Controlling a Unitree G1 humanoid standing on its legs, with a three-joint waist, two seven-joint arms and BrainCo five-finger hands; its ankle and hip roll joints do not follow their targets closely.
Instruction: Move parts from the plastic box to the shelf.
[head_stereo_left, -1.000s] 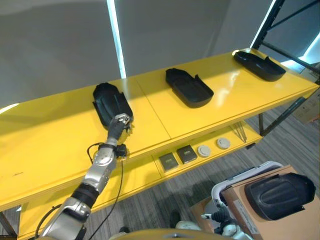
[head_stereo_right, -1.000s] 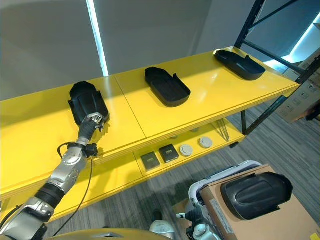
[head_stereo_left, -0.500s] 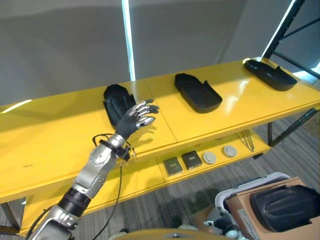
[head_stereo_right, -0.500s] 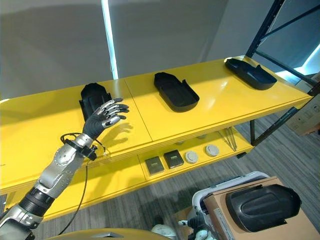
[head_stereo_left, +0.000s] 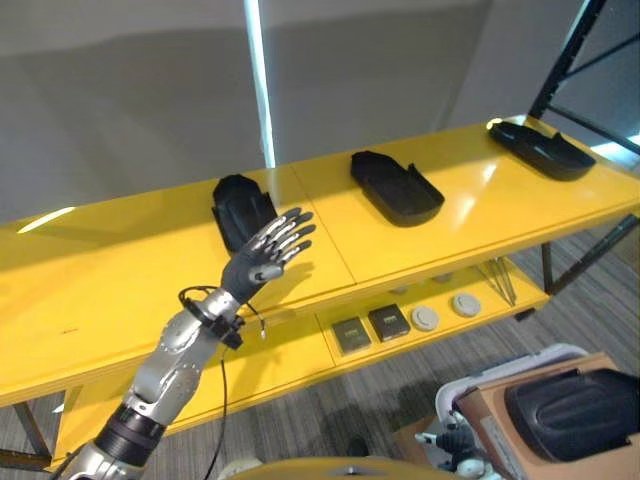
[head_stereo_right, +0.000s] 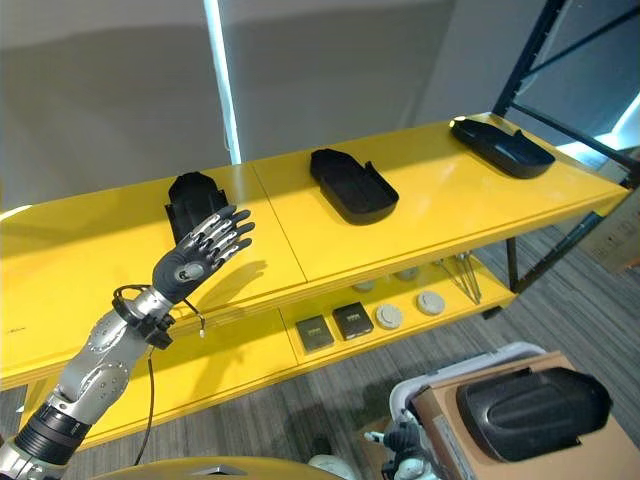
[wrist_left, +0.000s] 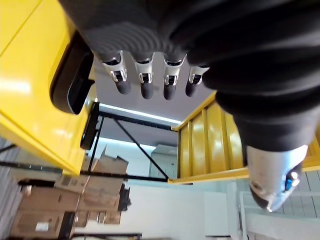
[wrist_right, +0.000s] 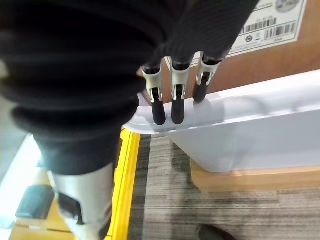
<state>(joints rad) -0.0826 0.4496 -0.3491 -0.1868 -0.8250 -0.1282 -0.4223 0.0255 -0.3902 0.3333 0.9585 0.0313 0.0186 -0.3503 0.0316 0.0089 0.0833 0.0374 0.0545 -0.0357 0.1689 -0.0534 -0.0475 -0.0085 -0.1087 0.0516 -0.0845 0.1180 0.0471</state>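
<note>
Nearest, at the lower right of the eye views, a black moulded part (head_stereo_right: 532, 411) with a smooth rounded shell lies on a brown cardboard box (head_stereo_right: 575, 459) that sits in the white plastic box (head_stereo_left: 500, 365). In the right wrist view the right robot hand (wrist_right: 172, 95) hangs beside the box's glossy white rim (wrist_right: 235, 112), its fingers (wrist_right: 159, 107) straight and relaxed, holding nothing, with grey ribbed carpet (wrist_right: 165, 200) below.

The left robot hand (head_stereo_right: 200, 250) is raised over the front part of the shelf (head_stereo_right: 420, 215), palm turned sideways and fingers (head_stereo_right: 228, 228) spread wide, empty; the silver forearm slants up from the lower left. Its wrist view shows the fingers (wrist_left: 145, 82) straight and apart.

The shelf is a long, glossy yellow board with a seam near the middle. On a lower yellow level (head_stereo_left: 300, 350) lie two dark square pieces (head_stereo_left: 370, 328) and two pale round discs (head_stereo_left: 445, 311), with thin metal rods (head_stereo_left: 500, 282) beside them.

Three black plastic parts rest on the top shelf, well apart. The left part (head_stereo_left: 243, 208) is just beyond the raised hand, a hollow matt shell with a rounded far end. The middle part (head_stereo_left: 395, 187) is a shallow tray-like shell, open side up. The far right part (head_stereo_left: 540, 148) lies near the shelf's end, by a dark metal upright (head_stereo_right: 530, 55). A grey wall with a bright vertical strip (head_stereo_left: 262, 85) stands behind.
</note>
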